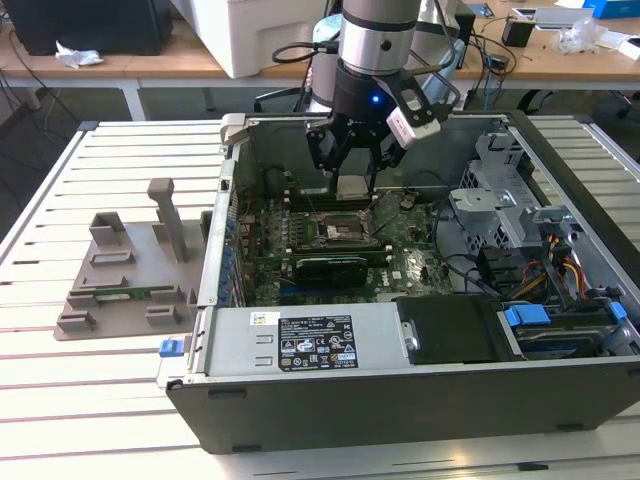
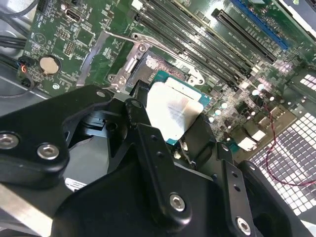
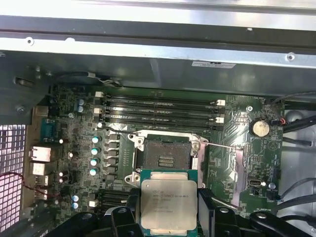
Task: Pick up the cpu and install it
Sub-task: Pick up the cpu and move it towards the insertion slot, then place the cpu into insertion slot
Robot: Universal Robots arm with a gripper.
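One grey rack (image 1: 125,270): on the slatted table (image 1: 60,390), at the exterior view's left, with a green stick (image 1: 128,293) lying in it.
case (image 1: 400,410): open, holding a green board (image 1: 408,272) and a black card (image 1: 330,268).
claw (image 1: 352,190): clamped on the cpu (image 1: 352,186).
socket (image 3: 165,155): open, under the cpu, apart from it.

Computer case (image 1: 400,405) is sitting on the counter (image 1: 90,400), with a parts holder (image 1: 130,285) lying at the exterior view's left of it. Inside the case, the end effector (image 1: 353,178) is holding the cpu (image 3: 168,203) over the motherboard (image 3: 237,168), near the socket (image 3: 165,157).
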